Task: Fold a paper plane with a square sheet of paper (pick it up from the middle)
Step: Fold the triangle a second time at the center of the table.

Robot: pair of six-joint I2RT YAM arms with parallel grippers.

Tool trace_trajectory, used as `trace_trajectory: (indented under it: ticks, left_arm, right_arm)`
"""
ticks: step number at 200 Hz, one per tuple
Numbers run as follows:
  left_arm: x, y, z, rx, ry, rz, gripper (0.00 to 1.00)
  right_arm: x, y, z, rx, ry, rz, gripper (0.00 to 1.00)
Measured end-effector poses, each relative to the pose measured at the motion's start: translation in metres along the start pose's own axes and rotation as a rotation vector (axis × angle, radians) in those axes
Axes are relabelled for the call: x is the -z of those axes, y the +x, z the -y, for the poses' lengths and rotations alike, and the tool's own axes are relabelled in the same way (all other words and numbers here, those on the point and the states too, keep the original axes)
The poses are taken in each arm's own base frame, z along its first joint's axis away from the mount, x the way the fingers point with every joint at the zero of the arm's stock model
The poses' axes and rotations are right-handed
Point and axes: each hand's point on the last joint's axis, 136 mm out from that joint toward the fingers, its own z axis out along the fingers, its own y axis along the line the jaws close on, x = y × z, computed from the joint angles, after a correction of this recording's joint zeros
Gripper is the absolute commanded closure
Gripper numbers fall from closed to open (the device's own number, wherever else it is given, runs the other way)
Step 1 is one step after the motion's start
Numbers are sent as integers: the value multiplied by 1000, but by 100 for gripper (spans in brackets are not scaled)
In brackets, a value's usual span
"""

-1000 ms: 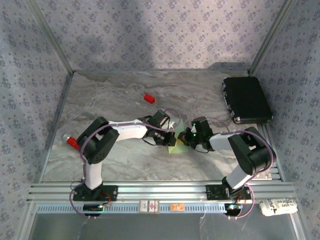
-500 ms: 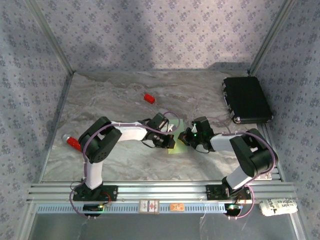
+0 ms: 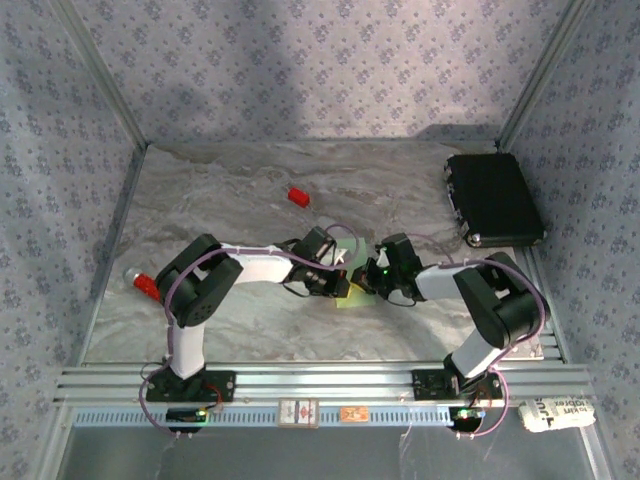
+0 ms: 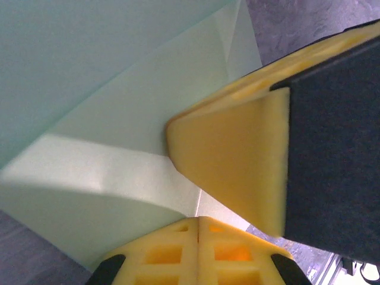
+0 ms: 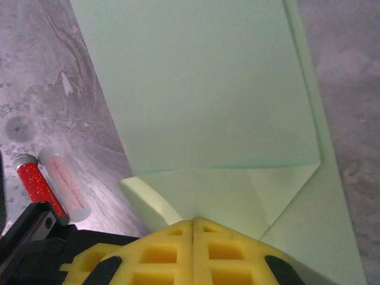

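Over the last second the two wrists have drawn closer together above the middle of the worktop (image 3: 240,320), the right one sliding a little towards the left, so less green shows between them. The square sheet of paper (image 3: 352,296) lies there, partly folded: the right wrist view shows the sheet (image 5: 202,89) with a flap turned over and a small triangular corner tucked near the fingertips. The right pincer (image 5: 193,221) is pressed together, its tip on that folded edge, probably to flatten the crease or to pin the layers so they do not spring open. The left pincer (image 4: 198,222) is also pressed together, and beside it the paper (image 4: 119,119) rises in a bent wall with the other arm's yellow finger against it. Whether either pincer traps a layer I cannot tell. The red block (image 3: 298,196), the black case (image 3: 493,198) and the red-capped tube (image 3: 145,283) lie well apart from the folding.
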Motion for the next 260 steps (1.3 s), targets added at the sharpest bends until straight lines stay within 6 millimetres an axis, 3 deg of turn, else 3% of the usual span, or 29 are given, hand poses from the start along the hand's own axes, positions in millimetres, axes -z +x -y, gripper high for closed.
trace_trajectory:
  ticks: [43, 98, 128, 192, 260]
  left_arm:
    - [2, -1, -4, 0, 12, 17, 98]
    - [4, -3, -7, 4, 21, 28, 98]
    - [6, -2, -8, 6, 21, 30, 98]
    - [6, -2, -8, 8, 25, 27, 97]
    - [9, -3, -8, 52, 14, 14, 94]
  right_arm:
    - [3, -8, 2, -29, -17, -8, 100]
    - [17, -44, 16, -99, -6, 71, 100]
    - [24, -53, 20, -120, 1, 99, 100]
    - [30, -44, -6, -54, -35, 102, 100]
    - [10, -33, 10, -79, 14, 40, 100]
